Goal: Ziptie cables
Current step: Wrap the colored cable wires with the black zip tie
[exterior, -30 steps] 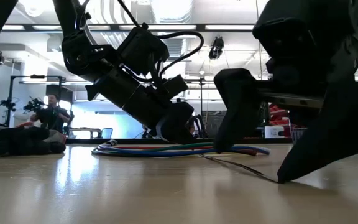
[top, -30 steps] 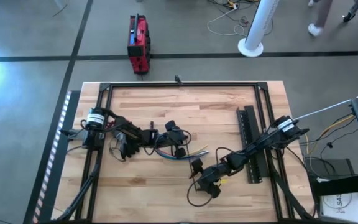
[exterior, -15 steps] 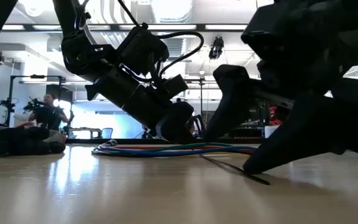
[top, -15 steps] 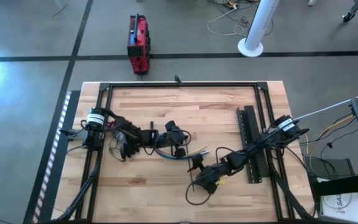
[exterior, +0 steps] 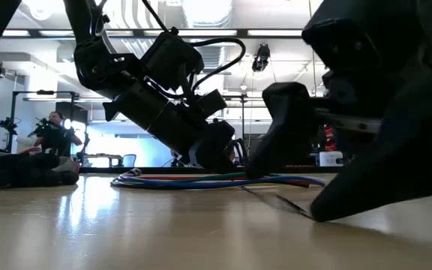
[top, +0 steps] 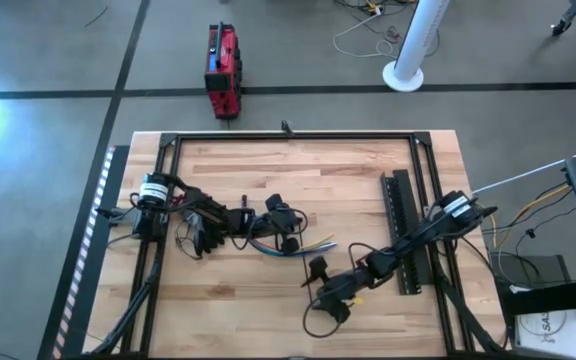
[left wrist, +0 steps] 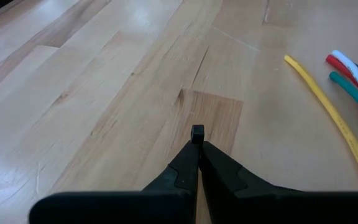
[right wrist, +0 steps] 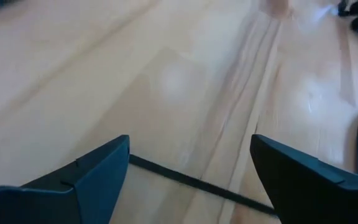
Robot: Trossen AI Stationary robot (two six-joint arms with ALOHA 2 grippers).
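So the cables [top: 286,246] are sitting near the middle of the bench [top: 348,170], a loose bundle of thin wires in blue, green, yellow and red, curving in a shallow arc. In the low view they lie flat on the wood as a long low sweep [exterior: 223,180]. The left wrist view shows the loose ends up close: smooth rubbery-looking insulation, the yellow one [left wrist: 328,106] running off on its own away from the others.

The ziptie [right wrist: 197,182] is a really thin flat black strip lying on the bench just past the cables, on the right arm's side. In the right wrist view it runs straight across between the two fingers, flat on the wood. In the low view you can only make it out as a thin dark sliver [exterior: 276,201] on the surface.

The right end effector [right wrist: 190,165] is down low over the ziptie with its fingers spread wide apart, nothing held, arm stretched diagonally in from the bench's right edge.

The left end effector [left wrist: 197,140] is right at the middle of the cables, arm folded low, its dark fingers pressed together to a point with nothing between them.

Bench is light butcher-block wood with visible grain and plank seams. A long black perforated bar [top: 405,230] lies well to the right of the cables.
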